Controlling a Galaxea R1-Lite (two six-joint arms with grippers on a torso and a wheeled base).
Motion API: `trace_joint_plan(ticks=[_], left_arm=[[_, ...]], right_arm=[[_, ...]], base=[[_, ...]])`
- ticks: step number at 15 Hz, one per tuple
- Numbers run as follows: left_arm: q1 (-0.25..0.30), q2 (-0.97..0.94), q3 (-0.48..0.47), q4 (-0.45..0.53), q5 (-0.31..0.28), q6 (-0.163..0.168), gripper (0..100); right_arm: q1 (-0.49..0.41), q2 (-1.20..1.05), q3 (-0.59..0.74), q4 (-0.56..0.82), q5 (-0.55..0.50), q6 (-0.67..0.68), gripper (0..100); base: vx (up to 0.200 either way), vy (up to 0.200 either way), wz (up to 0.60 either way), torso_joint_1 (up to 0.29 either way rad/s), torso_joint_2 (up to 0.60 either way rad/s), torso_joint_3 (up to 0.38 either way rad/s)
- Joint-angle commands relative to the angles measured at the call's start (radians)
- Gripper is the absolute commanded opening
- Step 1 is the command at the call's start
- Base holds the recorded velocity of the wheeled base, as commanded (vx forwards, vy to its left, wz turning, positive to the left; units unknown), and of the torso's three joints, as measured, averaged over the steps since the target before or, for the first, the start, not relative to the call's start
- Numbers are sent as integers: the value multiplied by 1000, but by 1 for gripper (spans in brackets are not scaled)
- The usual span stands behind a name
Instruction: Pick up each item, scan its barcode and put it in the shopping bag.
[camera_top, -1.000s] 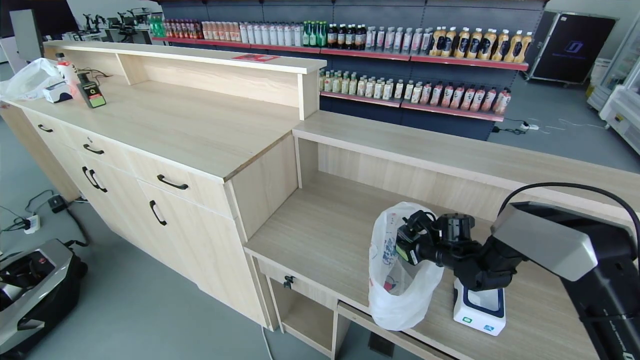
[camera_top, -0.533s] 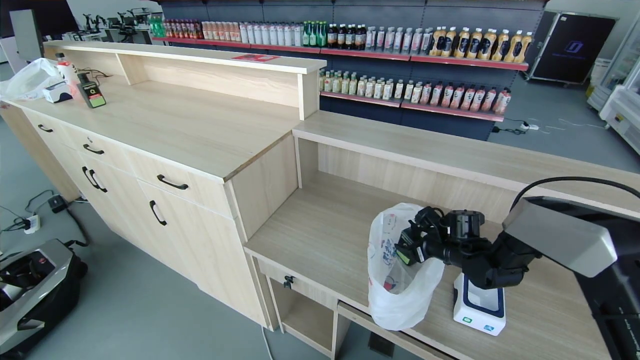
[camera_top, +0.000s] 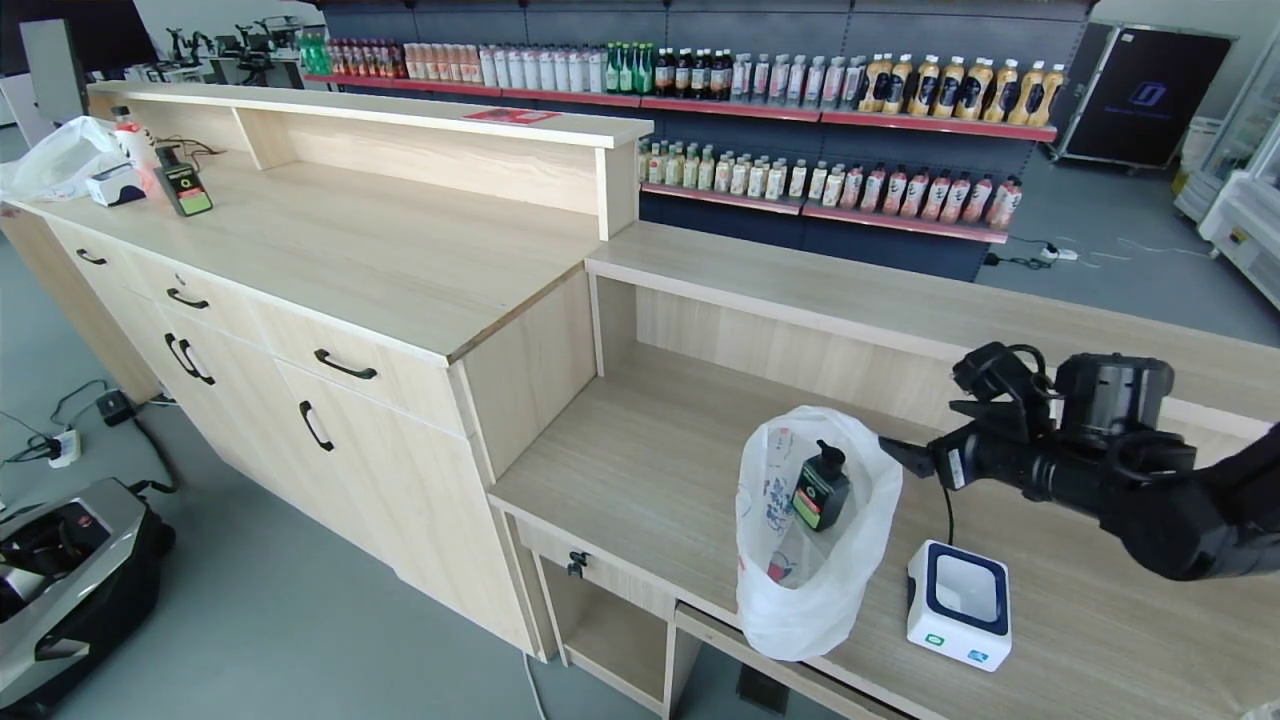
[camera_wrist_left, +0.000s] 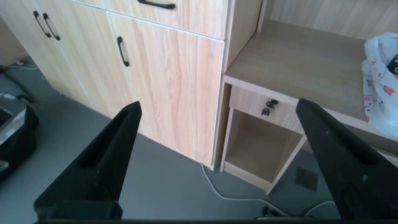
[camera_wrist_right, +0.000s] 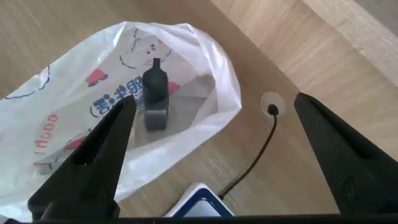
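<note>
A dark pump bottle (camera_top: 821, 490) (green-and-red label) stands roughly upright inside the open white shopping bag (camera_top: 790, 612).

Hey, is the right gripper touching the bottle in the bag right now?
Apart. In the head view the right gripper hangs open beside the bag, with a plain gap to the bottle inside it.

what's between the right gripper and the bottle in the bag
Only the rim of the shopping bag, in the head view; the open right gripper hangs clear of the bottle.

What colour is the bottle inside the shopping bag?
Black bottle, with green and red on its front; clearest in the head view.
</note>
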Motion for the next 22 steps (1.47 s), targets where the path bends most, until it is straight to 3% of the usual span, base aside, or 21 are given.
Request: trace_joint_plan(ticks=[1,4,7,8,11,14,22], left_arm=[[0,0,0,0,0,0,100],[0,0,0,0,0,0,100],[0,0,0,0,0,0,100],[0,0,0,0,0,0,100],[0,0,0,0,0,0,100],[0,0,0,0,0,0,100],[0,0,0,0,0,0,100]], right_arm=[[-199,-384,194,142,-45,-99,100],[-374,-476,228,208,-72,-165,100],[-443,-481,259,157,-72,-165,100],[-452,-493,265,162,-77,-163,100],[-463,-459,278,160,-2,101,100],[-455,-458,363,114,-3,124,100],[-460,-329,453,-255,3,162,100]], base=[[0,0,-600,2,-2,-2],[0,0,-600,2,4,2],[0,0,-600,2,2,2],[0,0,-600,2,-2,2],[0,0,0,0,0,0],[0,0,0,0,0,0],[0,0,0,0,0,0]])
